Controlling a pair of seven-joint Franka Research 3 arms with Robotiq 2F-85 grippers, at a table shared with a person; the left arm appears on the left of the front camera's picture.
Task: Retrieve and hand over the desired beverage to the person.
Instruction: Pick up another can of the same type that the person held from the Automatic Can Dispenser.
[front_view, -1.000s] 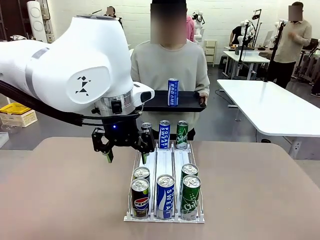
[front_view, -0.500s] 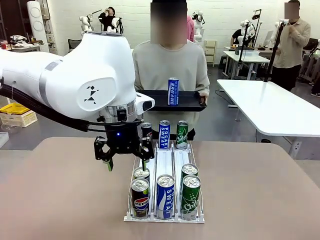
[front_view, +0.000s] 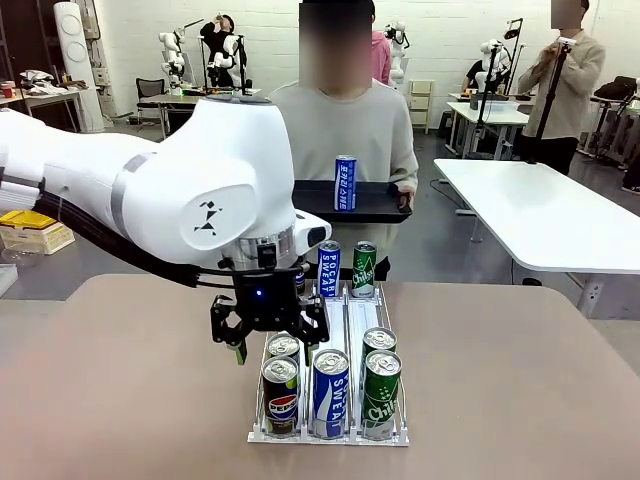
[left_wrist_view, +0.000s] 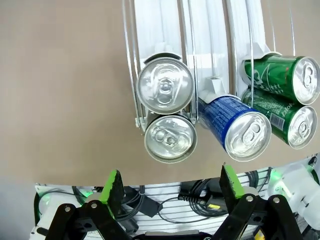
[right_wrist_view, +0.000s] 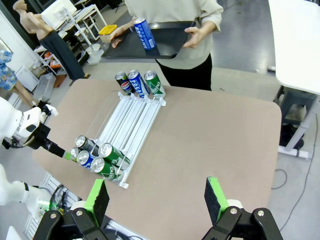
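**A:** Tan table (front_view: 120, 400), can rack (front_view: 331, 312) right under your left gripper (front_view: 277, 345). Its jaws are spread wide with nothing in them. Right gripper (right_wrist_view: 157, 195) is spread and empty too, high off the table.

**B:** Target?

**A:** Probably the front Pepsi can (front_view: 280, 397), just below your fingertips. I can't confirm that's the one wanted. Likely full, so hefty, with a rigid, slick wall. Pinch it mid-body across the diameter, not at the rim.

Front view: a fixed camera low on the robot's side faces across the table (front_view: 500, 380) to the person (front_view: 340, 130) at 12 o'clock. Left wrist view: very close, straight down on the can rack (left_wrist_view: 160, 30). Right wrist view: high, far back, angled down; rack (right_wrist_view: 132, 117) at 9 o'clock, person at 12. All three share the rack.
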